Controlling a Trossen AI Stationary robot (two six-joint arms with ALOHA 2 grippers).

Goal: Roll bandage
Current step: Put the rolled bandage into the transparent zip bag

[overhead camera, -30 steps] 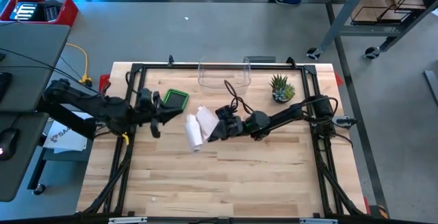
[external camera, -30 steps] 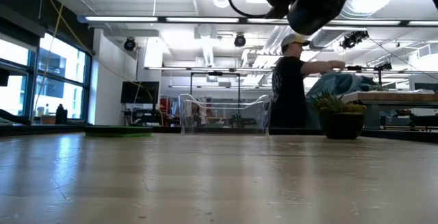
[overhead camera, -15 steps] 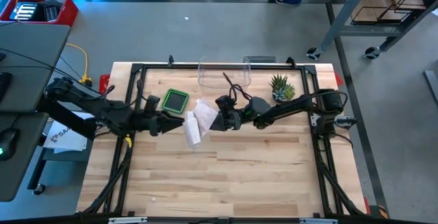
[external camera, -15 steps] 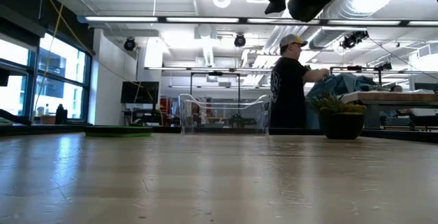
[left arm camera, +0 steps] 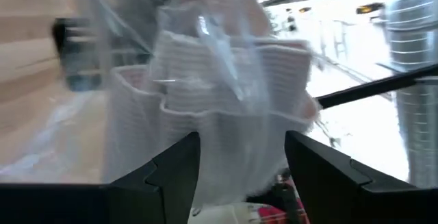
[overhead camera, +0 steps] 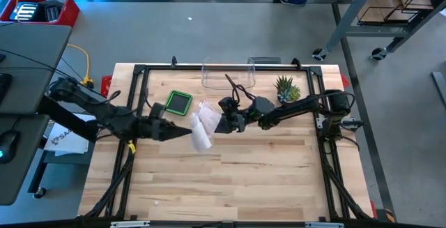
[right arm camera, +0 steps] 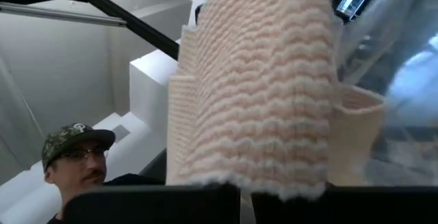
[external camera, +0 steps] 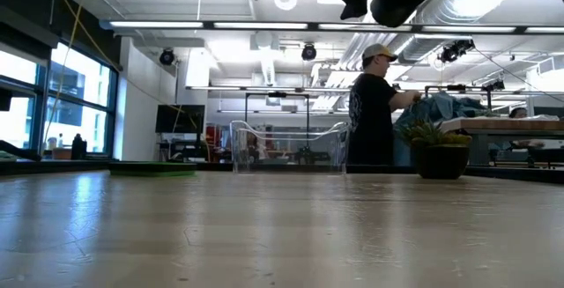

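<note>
The left tool (overhead camera: 187, 132) is reaching in from the left side with its two dark fingers (left arm camera: 171, 172) standing apart, and the lower end of the bandage (overhead camera: 201, 125) is sitting between them, not yet pinched as far as I can judge. The right tool (overhead camera: 217, 123) is coming from the other side with its fingers pressed together on the upper part of the bandage, so it is carrying the weight. In the right wrist view the ribbed, pale fabric (right arm camera: 256, 87) is filling the middle of the frame, which shows how close the grip is.

The bandage is hanging in the air above the wooden tabletop (overhead camera: 230, 179), near its middle, partly wrapped in a clear plastic sleeve (left arm camera: 226, 59). It seems that one arm is holding the bandage steady so that the other can take the loose end for rolling.

Further out, a green tray (overhead camera: 178, 102), a clear box (overhead camera: 228, 73) and a small potted plant (overhead camera: 286, 88) are standing well apart from the work. A person (external camera: 370, 103) is standing in the room behind.
</note>
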